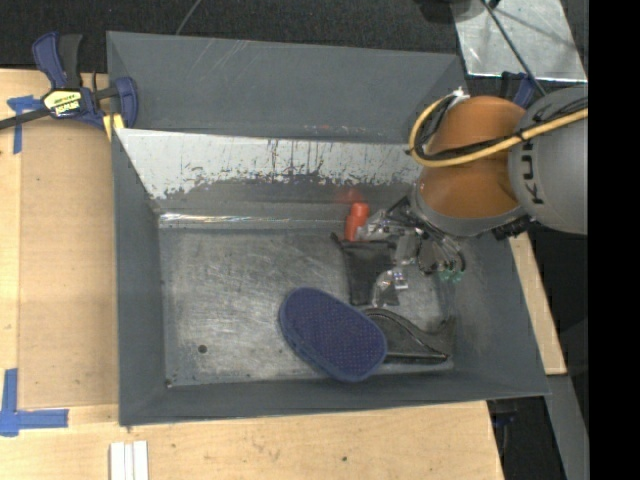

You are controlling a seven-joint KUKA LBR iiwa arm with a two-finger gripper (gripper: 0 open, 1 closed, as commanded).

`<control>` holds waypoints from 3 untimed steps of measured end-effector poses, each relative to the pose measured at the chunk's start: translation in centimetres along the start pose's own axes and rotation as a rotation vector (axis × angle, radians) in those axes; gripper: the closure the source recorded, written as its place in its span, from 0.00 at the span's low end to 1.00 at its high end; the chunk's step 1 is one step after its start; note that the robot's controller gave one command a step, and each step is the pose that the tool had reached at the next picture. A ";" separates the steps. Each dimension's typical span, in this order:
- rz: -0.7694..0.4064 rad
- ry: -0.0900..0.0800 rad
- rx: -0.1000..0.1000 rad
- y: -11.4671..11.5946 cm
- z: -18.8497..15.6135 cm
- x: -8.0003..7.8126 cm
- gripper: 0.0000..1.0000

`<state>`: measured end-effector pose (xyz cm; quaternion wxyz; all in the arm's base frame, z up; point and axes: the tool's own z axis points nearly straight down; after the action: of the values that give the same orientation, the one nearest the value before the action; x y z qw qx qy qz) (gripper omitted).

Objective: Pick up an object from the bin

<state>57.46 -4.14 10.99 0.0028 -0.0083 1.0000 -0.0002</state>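
Toward the front wall of the grey bin (pixel 135 268), right of its centre, a dark blue oval pad (pixel 332 333) lies flat, its right end overlapping a black flat piece (pixel 422 341). Farther back, close to the rear wall, sits a small red-orange thing (pixel 356 220). Just right of it the gripper (pixel 392 276) hangs low between that thing and the black flat piece, under the arm's orange cover (pixel 470 163). Whether the gripper is wide or narrow cannot be told.
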 end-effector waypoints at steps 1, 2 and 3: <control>-0.233 -0.001 0.000 -3.9 3.0 -0.9 0.00; -0.233 -0.007 0.001 -3.8 2.8 -1.0 1.00; -0.198 -0.007 0.003 -5.6 -10.3 -2.8 1.00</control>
<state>60.29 -9.72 21.33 0.0065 -0.1072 0.9942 -0.0020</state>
